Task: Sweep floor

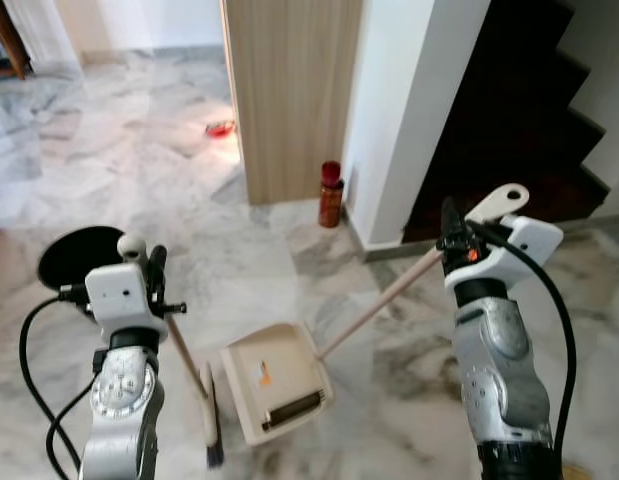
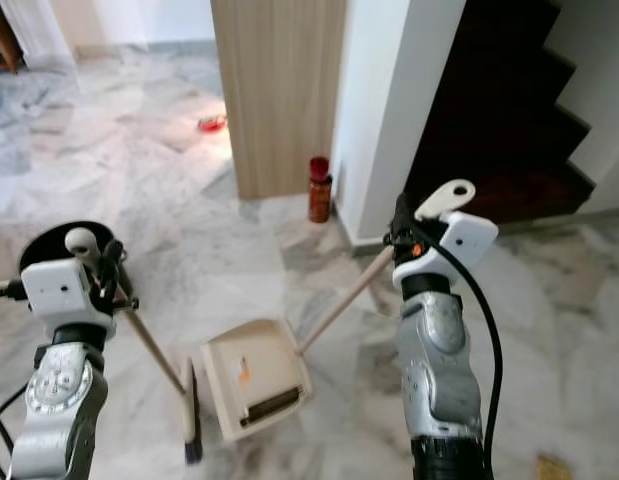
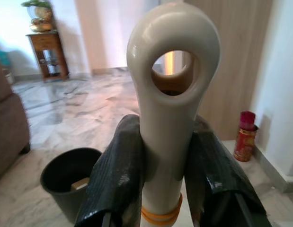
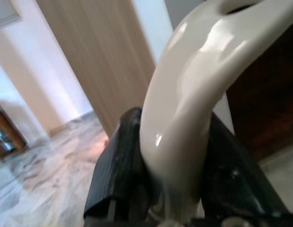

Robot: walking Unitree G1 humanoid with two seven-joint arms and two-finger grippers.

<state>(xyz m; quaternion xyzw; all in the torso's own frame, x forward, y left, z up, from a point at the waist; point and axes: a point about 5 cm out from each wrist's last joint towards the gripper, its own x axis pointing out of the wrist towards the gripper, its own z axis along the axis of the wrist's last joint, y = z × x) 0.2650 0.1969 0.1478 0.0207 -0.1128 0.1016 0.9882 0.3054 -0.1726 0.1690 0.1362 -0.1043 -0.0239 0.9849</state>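
Your left pincer [image 3: 158, 189] is clamped on the broom handle [image 3: 167, 118] just below its hanging loop, black fingers [image 3: 115, 175] pressed on both sides. Your right pincer [image 4: 172, 165] is clamped the same way on the top of the dustpan handle [image 1: 379, 305].

From the left pincer the shaft runs down and slightly back toward you to the broom head [image 1: 211, 425], bristles touching the marble floor [image 1: 139, 190] just beside the dustpan [image 1: 277, 380]. The beige pan sits on the floor between your arms, its long handle slanting up to the right pincer.

Handling, as a judgement: both look like light, stiff plastic, glossy and likely slippery, so the rounded handles may twist in the grip. You hold each at the far end, so the leverage is long and the heads will swing wide; a lower hold would give more control.

Further out: a black bin [image 1: 74, 255] sits by the left arm, a red bottle [image 1: 331, 195] at the wooden panel [image 1: 289, 90], and dark stairs [image 1: 519, 110] to the right.
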